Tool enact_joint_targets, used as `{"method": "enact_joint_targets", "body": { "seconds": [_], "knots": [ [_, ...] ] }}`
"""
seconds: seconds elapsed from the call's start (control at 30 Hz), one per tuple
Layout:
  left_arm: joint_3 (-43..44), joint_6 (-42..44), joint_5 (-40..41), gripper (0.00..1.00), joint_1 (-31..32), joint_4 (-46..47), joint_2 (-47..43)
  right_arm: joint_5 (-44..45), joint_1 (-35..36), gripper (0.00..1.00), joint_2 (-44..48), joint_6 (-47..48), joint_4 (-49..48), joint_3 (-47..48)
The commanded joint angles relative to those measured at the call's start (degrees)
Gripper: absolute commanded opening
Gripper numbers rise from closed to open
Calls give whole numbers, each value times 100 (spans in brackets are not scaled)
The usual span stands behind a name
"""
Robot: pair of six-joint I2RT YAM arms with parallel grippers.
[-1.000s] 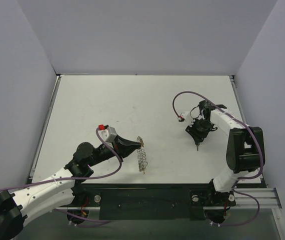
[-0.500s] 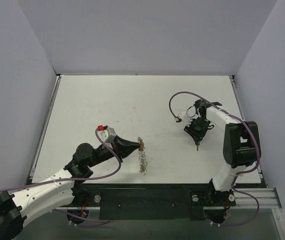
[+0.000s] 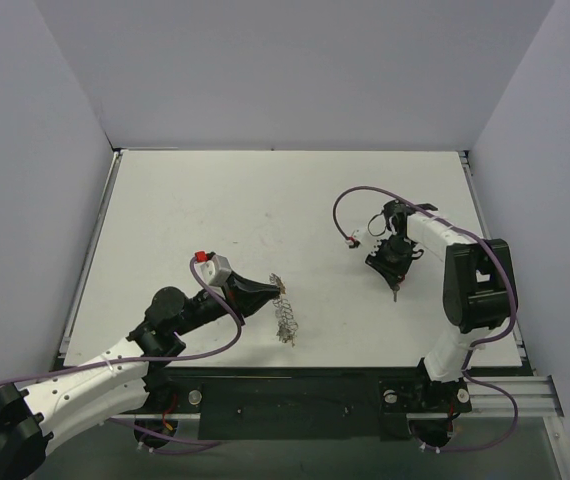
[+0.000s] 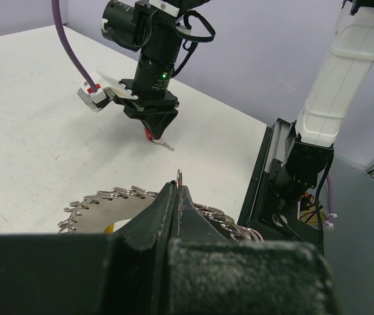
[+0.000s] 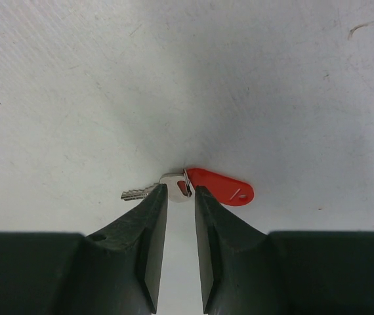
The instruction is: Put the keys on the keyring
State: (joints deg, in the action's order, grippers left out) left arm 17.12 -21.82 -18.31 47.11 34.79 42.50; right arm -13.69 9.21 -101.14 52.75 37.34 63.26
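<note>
Right wrist: red key lies on bench near its right edge, long axis crosswise beneath right end effector, narrow gap astride its neck; left end effector pinches keyring.

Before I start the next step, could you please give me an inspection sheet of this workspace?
Surface: white table, faint scuffs.
Job's things: keyring at the left gripper's tips; red key flat on the table under the right gripper; no other keys clearly seen.
Clutter: nothing seen.
Grippers: left gripper shut on the keyring; right gripper pointing down, jaws slightly apart astride the key's neck.
Cables: purple cables loop from both wrists, away from the key and keyring.
Surroundings: plain walls on three sides; black rail at the near edge.
</note>
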Motion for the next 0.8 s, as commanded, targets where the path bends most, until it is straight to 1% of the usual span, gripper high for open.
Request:
{"method": "enact_joint_targets", "body": {
  "seconds": [0.0, 0.37, 0.7, 0.77],
  "knots": [
    [54, 29, 55, 0, -27, 283, -146, 165, 89, 19, -107, 25, 370, 204],
    [80, 38, 55, 0, -44, 231, -154, 200, 125, 17, -231, 16, 467, 318],
    [98, 47, 29, 0, -71, 204, -146, 183, 133, 3, -283, 60, 555, 362],
    [98, 47, 20, 0, -71, 195, -154, 183, 125, 3, -292, 51, 590, 371]
  ]
}}
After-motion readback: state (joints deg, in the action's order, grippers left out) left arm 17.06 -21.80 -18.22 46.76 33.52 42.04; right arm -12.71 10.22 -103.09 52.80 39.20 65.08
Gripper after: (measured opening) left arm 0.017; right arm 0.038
